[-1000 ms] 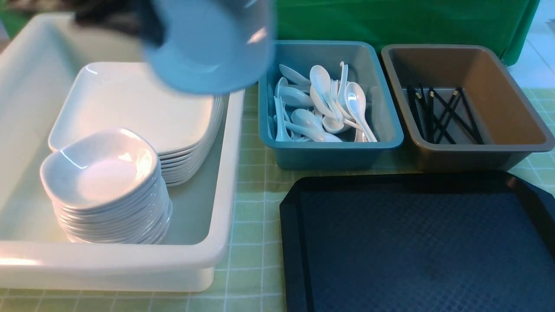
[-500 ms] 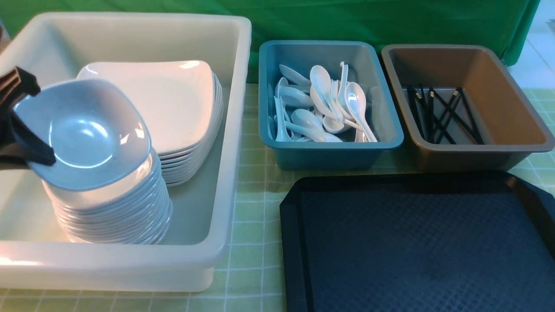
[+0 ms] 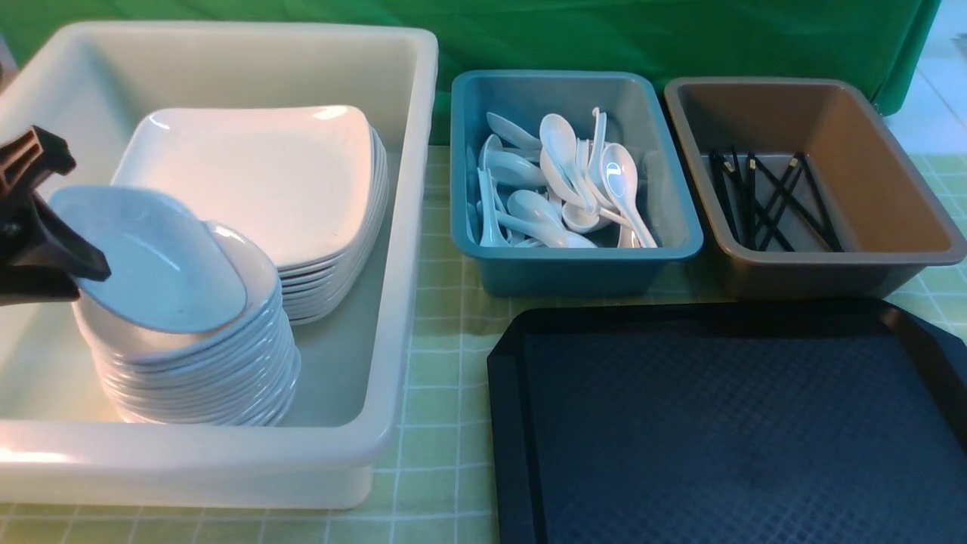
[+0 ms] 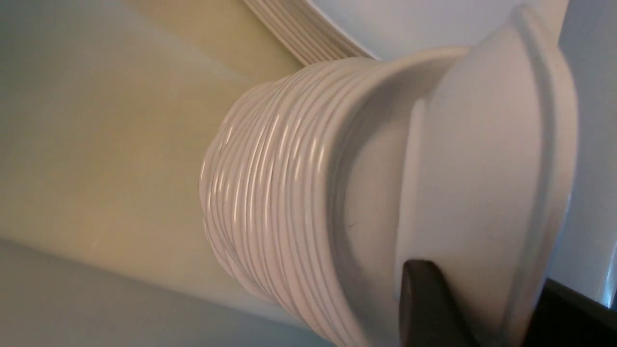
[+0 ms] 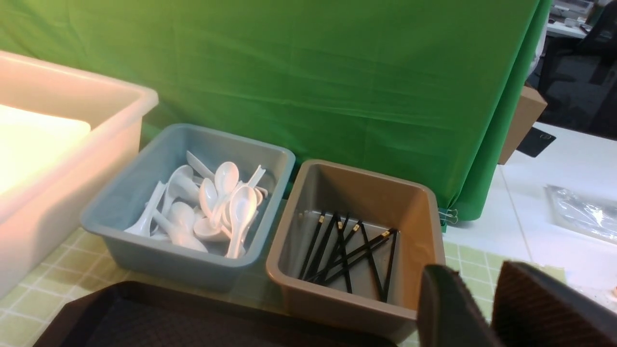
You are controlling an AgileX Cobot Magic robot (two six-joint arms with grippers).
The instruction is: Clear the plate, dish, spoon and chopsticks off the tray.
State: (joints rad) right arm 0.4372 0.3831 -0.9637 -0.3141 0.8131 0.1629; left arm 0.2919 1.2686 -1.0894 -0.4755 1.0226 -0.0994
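Left claw (image 3: 57, 245) straddles the rim of the tilted dish (image 3: 151, 261), but you cannot tell whether it grips or has let go. Resting askew atop the dish stack (image 3: 196, 370) in the white tub (image 3: 393, 302), the dish could slide off; your tray (image 3: 725, 423) beside the tub looks cleared.

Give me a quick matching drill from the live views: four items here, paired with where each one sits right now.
Items:
1. spoons
2. chopsticks
3. stack of small dishes
4. tray

Places:
A. brown bin
B. white tub, nearer the robot than the plates
C. on the checked cloth, nothing on it
D. blue bin

Pairs: 1-D, 2-A, 3-B, 4-C
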